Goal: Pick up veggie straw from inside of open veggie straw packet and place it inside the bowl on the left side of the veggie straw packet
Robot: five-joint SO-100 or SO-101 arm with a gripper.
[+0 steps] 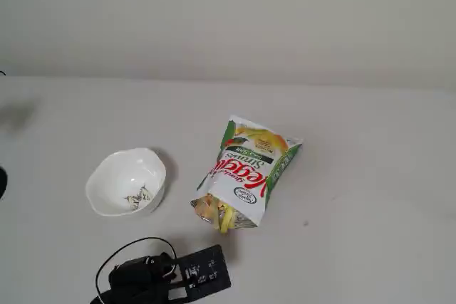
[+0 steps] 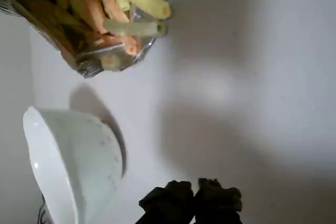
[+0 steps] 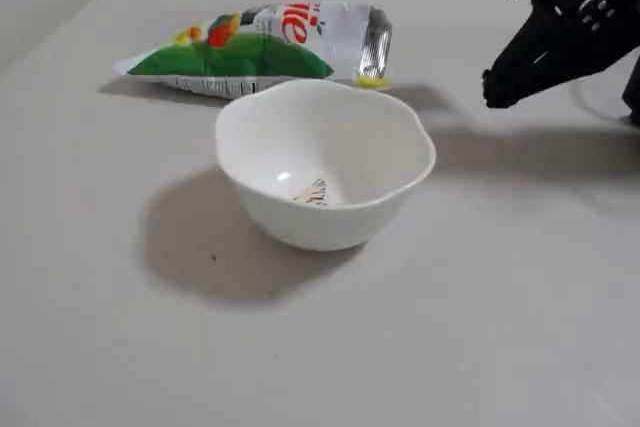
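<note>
I have the gripper point(image 2: 190, 196) hanging above bare counter point(image 1: 370, 176), short of the veggie straw packet point(image 1: 246, 172), with nothing between the fingers. In the wrist view the 2 dark fingertips sit side by side at the bottom edge, pressed together or nearly so; I read the jaws as closed and empty.

The packet lies flat near the middle of the counter, its open mouth turned toward the near edge where my arm stands in a fixed view. The bowl point(image 1: 127, 181) sits just beside it, toward the left edge in that view, empty except for its dark sprig mark.

The veggie straw point(image 2: 134, 27) I want is the pale one lying crosswise at the mouth of the packet, sticking out past the foil lip, with a longer yellow straw above it and orange ones behind.

My judgement is that the reach is only starting. To do it well I should open the jaws first, then come in low and square to that straw, closing across its exposed end, clear of the foil. It looks brittle, so a gentle squeeze. Catching the foil lip would drag the whole packet.
</note>
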